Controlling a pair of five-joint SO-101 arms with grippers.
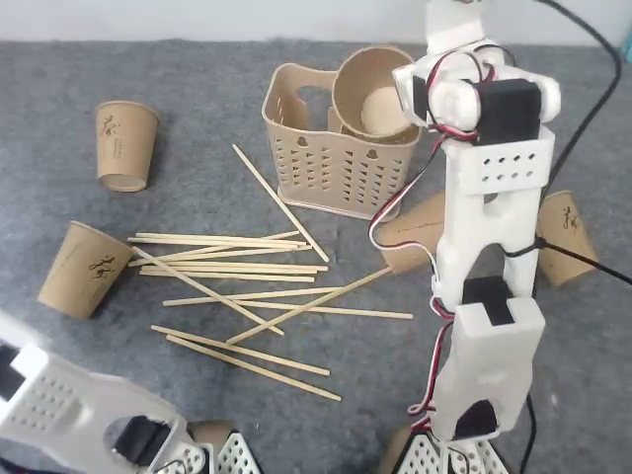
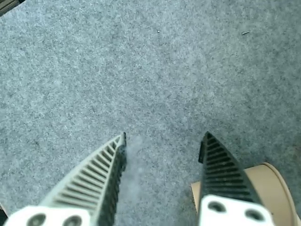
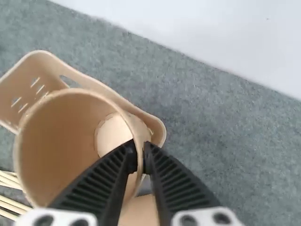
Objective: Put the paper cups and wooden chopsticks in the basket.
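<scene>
Step in hand: dropping off a paper cup. My right claw (image 3: 140, 148) is clamped on the rim of one paper cup (image 3: 61, 146), one finger inside the wall and one outside. The cup sits at the far right corner of the basket (image 1: 331, 168), mouth tilted up toward the high camera, apparently partly below the basket's rim.

Left claw (image 2: 164, 139): jaws spread wide, nothing between them; it hangs over bare grey carpet (image 2: 141, 61); a second cup (image 2: 275, 188) lies just beside one finger.

Left to do, as I judge it: the chopsticks (image 1: 237, 267) lie scattered on the carpet in front of the basket, none inside; the upper-left cup (image 1: 123, 143), lower-left cup (image 1: 84, 267) and right-hand cup (image 1: 568, 232) lie on their sides; the task is at an early stage.

Next move calls for: seating the held cup fully in the basket, then opening the right claw and withdrawing straight up, so the inner finger does not drag the cup back out; the basket looks light and could shift.

Hard to make out:
- whether the held cup's base touches the basket floor;
- the pale disc inside it: its own bottom or a nested cup, I cannot tell;
- a tan shape under the right claw in the wrist view, unidentified;
- a half-hidden cup (image 1: 410, 232), mostly covered by my right arm (image 1: 489, 296);
- my left arm (image 1: 79, 415), cut off by the frame's lower edge.
</scene>
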